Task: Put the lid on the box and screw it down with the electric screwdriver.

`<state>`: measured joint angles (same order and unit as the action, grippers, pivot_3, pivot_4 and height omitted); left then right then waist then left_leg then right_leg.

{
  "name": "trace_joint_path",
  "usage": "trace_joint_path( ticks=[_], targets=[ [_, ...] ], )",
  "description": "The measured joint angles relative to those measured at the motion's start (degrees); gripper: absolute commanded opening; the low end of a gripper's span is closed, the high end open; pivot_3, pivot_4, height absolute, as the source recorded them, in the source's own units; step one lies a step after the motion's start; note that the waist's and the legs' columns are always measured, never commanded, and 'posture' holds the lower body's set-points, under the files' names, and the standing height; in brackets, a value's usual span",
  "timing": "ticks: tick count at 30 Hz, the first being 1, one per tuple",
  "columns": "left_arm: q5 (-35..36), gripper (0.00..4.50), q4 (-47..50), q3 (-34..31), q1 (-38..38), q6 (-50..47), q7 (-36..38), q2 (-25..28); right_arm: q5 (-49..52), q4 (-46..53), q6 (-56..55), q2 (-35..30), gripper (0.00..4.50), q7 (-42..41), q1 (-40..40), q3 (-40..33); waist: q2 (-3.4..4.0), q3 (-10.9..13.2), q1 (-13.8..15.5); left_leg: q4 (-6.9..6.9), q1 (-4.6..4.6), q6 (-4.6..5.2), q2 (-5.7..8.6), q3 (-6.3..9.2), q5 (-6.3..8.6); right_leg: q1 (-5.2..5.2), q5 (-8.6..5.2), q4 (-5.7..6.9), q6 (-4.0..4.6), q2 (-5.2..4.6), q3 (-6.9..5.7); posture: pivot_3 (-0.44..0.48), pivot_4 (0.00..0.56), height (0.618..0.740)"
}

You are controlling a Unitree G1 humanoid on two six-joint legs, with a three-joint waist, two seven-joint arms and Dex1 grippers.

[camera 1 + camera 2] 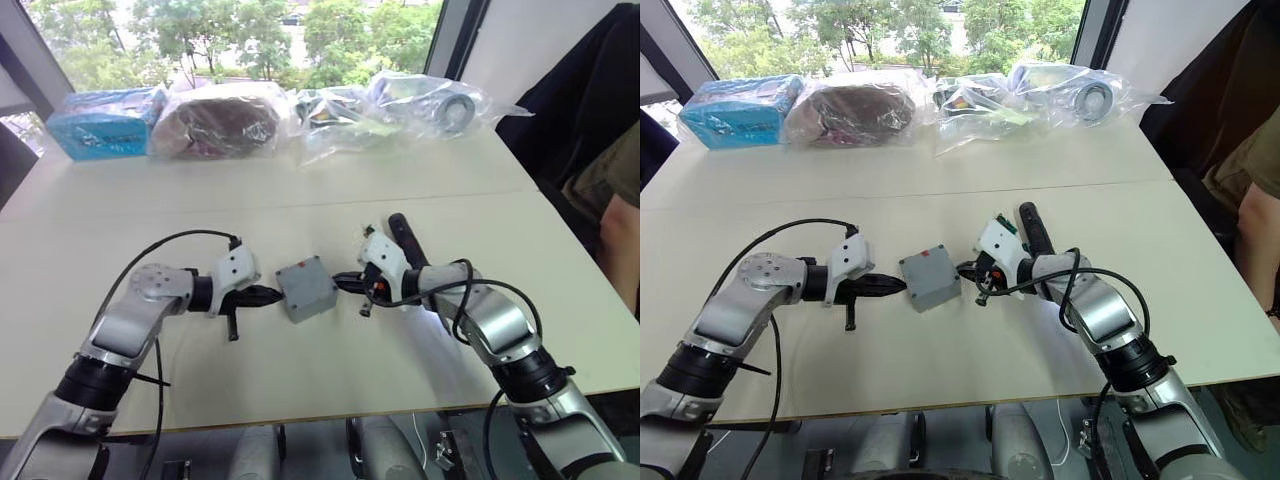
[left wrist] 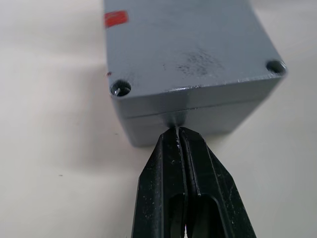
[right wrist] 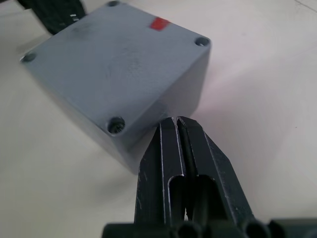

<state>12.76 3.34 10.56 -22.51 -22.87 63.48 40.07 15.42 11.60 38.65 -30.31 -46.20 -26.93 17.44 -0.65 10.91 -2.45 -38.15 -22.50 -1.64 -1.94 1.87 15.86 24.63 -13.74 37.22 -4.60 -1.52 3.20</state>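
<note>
The grey box [image 1: 309, 300] stands at the middle of the table with the lid [image 1: 303, 277] lying flat on it, red mark up. A seam between lid [image 2: 188, 44] and box [image 2: 208, 121] shows in the left wrist view. My left gripper [image 1: 274, 293] is shut and empty, its tips touching the box's left side at that seam. My right gripper [image 1: 340, 282] is also shut and empty, its tips against the box's right side, near a corner screw hole [image 3: 116, 125]. The electric screwdriver [image 1: 404, 236] lies on the table just behind my right wrist.
Along the table's far edge lie clear plastic bags: one with a blue pack [image 1: 100, 125], one with a brown bundle [image 1: 220, 120], one with a tape roll [image 1: 455, 108]. A person's arm [image 1: 622, 250] and a dark garment [image 1: 580, 90] are at the right.
</note>
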Motion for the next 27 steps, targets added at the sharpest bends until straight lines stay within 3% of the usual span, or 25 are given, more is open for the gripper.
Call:
trace_joint_path(
  ticks=[10, 17, 20, 27],
  targets=[
    [-0.79, 0.0, -1.79, 0.02, -0.75, 2.29, 2.0, -0.05, -0.42, 2.72, 2.15, 0.21, 0.05, 1.54, 1.03, -0.61, 0.0, 0.0, -0.06, 0.0, 0.0, 0.0, 0.0, 0.0, 0.0, 0.0, 0.0, 0.0, 0.0, 0.0, 0.0, 0.0, 0.15, 0.74],
    [3.47, 0.0, 3.13, -3.78, 0.15, -0.76, 4.93, 4.37, -1.72, -1.97, 3.75, 2.46, 0.05, 11.62, -4.21, -10.32, -0.03, 0.02, -0.09, 0.01, 0.01, 0.0, 0.0, -0.02, 0.0, 0.0, -0.02, 0.0, 0.04, -0.01, 0.01, 0.0, 0.15, 0.74],
    [7.15, 0.0, 6.56, -6.79, -1.57, -4.62, 3.76, 4.27, -1.8, -6.03, 4.94, 3.67, 0.7, 14.7, -7.2, -13.47, -0.04, 0.01, 0.07, 0.01, 0.01, 0.0, 0.0, 0.0, 0.0, -0.03, -0.01, -0.01, -0.01, -0.01, 0.0, 0.0, 0.15, 0.74],
    [9.29, 0.0, 10.34, -7.64, -5.45, -8.09, -0.09, 3.23, -4.44, -15.89, 5.48, 5.58, 3.48, 17.64, -10.07, -11.94, -0.03, 0.02, -0.28, 0.02, 0.02, 0.0, 0.0, -0.05, 0.0, -0.02, -0.01, -0.01, -0.05, -0.01, 0.04, 0.0, 0.15, 0.74]
  ],
)
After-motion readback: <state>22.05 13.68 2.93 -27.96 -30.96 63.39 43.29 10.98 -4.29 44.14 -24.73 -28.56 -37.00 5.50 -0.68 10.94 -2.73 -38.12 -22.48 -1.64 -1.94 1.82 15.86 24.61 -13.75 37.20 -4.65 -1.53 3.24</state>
